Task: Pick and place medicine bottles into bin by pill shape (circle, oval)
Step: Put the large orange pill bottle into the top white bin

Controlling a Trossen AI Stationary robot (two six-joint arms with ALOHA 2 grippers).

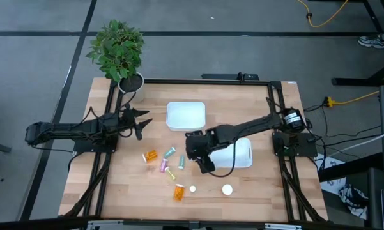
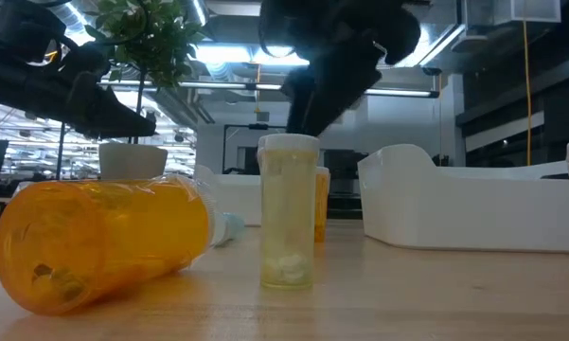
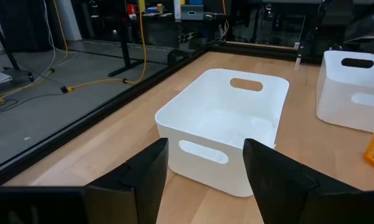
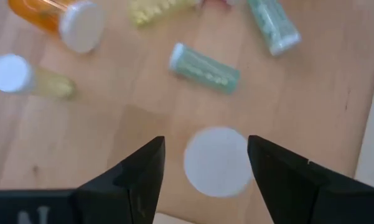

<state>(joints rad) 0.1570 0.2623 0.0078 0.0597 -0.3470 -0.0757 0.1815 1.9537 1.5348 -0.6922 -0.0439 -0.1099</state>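
High view: the left end effector [image 1: 142, 122] waits near the far bin [image 1: 185, 115]; the right end effector [image 1: 204, 163] hovers beside the bottles [image 1: 169, 163] scattered mid-tabletop [image 1: 262, 185].

Left wrist view: fingers [image 3: 146, 177] spread, empty.

Right wrist view: fingers [image 4: 137, 174] wide, empty, straddling a white cap [image 4: 216, 162].

Two bins on the table: far bin [image 1: 186, 115] mid-table toward the plant [image 1: 117, 51] at the far-left corner, near bin [image 1: 238, 154] to its right and closer to the front edge. Medicine bottles [image 1: 165, 163] lie scattered left of the near bin, one bottle [image 1: 179, 191] and two upright ones [image 1: 227, 189] nearer the front. Left gripper [image 1: 140, 122] sits left of the far bin, right gripper [image 1: 203, 165] over the table between the bottles and the near bin.
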